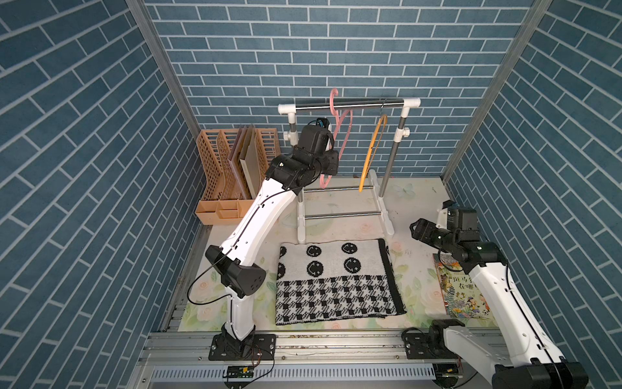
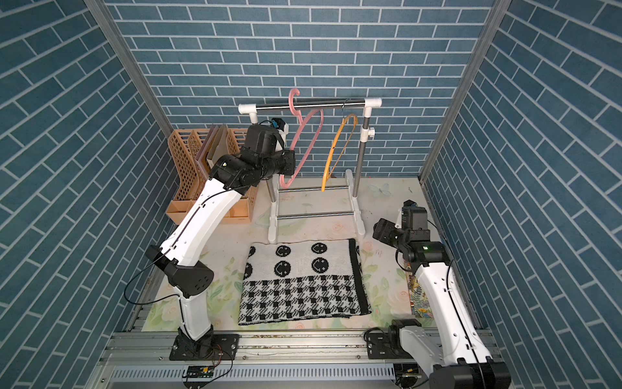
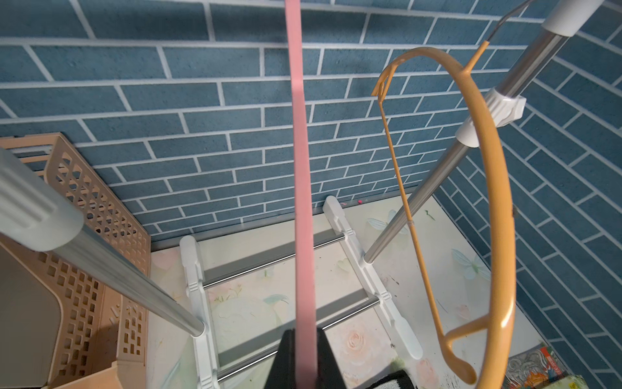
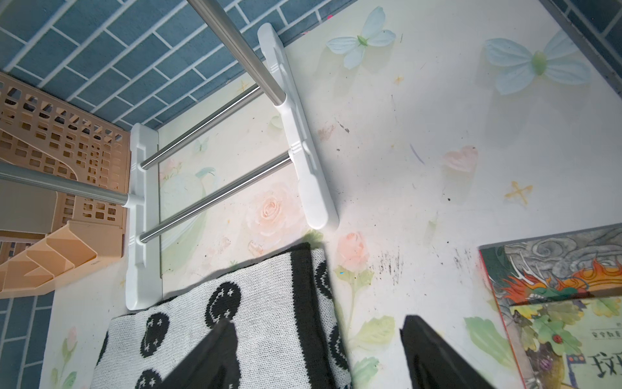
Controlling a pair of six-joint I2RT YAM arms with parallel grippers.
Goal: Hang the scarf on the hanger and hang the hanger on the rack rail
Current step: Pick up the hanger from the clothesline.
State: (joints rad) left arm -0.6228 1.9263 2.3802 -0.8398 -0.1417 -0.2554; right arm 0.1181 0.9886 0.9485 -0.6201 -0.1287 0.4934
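Scarf (image 1: 336,279) lies flat and folded on the worktop (image 1: 414,202), just in front of the rack (image 1: 367,104) and between the two arms. Its smiley-face half is toward the rack and its checked half toward the arm bases. Nothing grips it.

The left claw (image 3: 305,340) is raised at the rack, well apart from the scarf and above it. It is clamped narrow on a flat strip of the pink hanger (image 1: 346,134), which shows tilted in both top views, its hook up at the rail. Beside it the yellow hanger (image 1: 372,151) hangs from the same rail by a wire hook.

The right claw (image 4: 318,320) is spread wide and holds nothing. It hovers well above the worktop near the scarf's far right corner: in the right wrist view one of its fingers (image 4: 208,353) is over the knit edge and the other is over bare worktop. A picture book (image 1: 464,293) lies on the worktop under the right arm, and a tan file holder (image 1: 235,175) stands to the left of the rack.
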